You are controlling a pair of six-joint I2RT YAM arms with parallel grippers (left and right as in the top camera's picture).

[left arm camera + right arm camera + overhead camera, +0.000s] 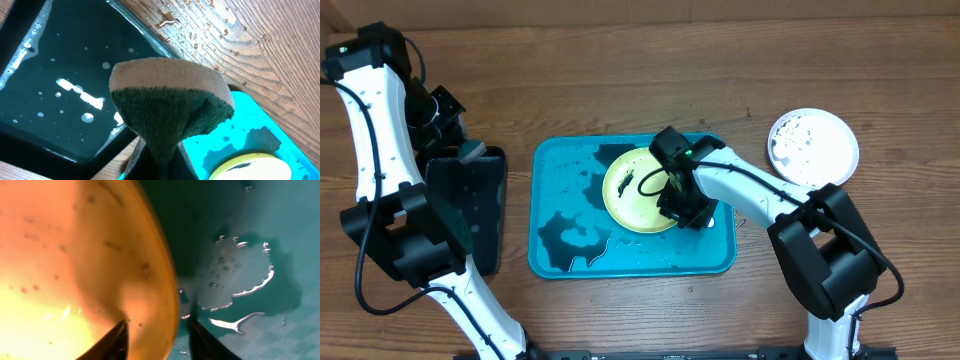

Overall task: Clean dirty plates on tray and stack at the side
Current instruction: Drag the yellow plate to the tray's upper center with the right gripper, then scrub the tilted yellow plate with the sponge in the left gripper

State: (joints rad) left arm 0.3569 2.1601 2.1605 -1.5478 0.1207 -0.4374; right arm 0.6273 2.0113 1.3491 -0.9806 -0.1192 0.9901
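A plate [638,190] lies in the tray [560,262], rim between the fingers [115,342] of the right tool [688,212]; second plate [812,145] on surface [620,70], well right.

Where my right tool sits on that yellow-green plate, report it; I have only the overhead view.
Observer: Right wrist view: the yellow-green plate has its rim between the right tool's fingers, one inside, one outside over the wet turquoise tray.
Operator: Now describe the left tool's load.
Observer: Left wrist view: the left tool pinches a sponge, green scouring face below a tan layer.
Operator: Check the black tray behind it.
Observer: The black tray holds liquid with pale flecks.
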